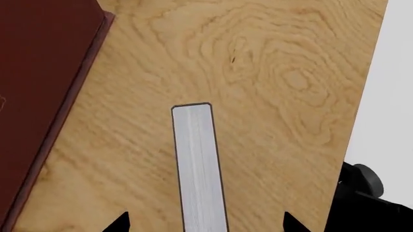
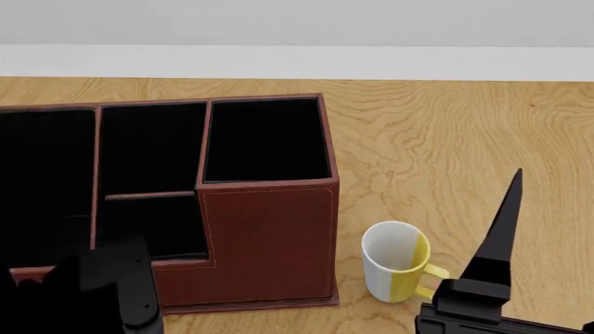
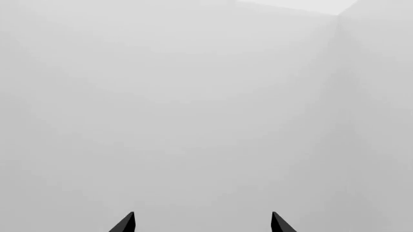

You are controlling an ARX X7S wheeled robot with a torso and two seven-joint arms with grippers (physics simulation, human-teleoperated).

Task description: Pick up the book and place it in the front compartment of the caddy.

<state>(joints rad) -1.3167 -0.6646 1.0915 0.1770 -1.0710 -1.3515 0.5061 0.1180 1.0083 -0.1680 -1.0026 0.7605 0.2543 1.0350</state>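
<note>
Left jaws [image 1: 205, 223] spread wide, book [image 1: 197, 164] centred between them, nothing grasped yet. I'd drop straight down before squeezing. Right jaws [image 3: 202, 223] released, nothing between them.

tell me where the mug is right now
In the head view the mug lies on its side on the wooden table, just right of the caddy, near the right gripper.

White mug [image 2: 394, 261] with a yellow side and yellow handle lies on its side on the light wood-grain table [image 2: 446, 139], handle toward the right. Pale grey wall [image 2: 297, 24] behind, with a white baseboard strip [image 2: 297, 62] along the table's far edge.
</note>
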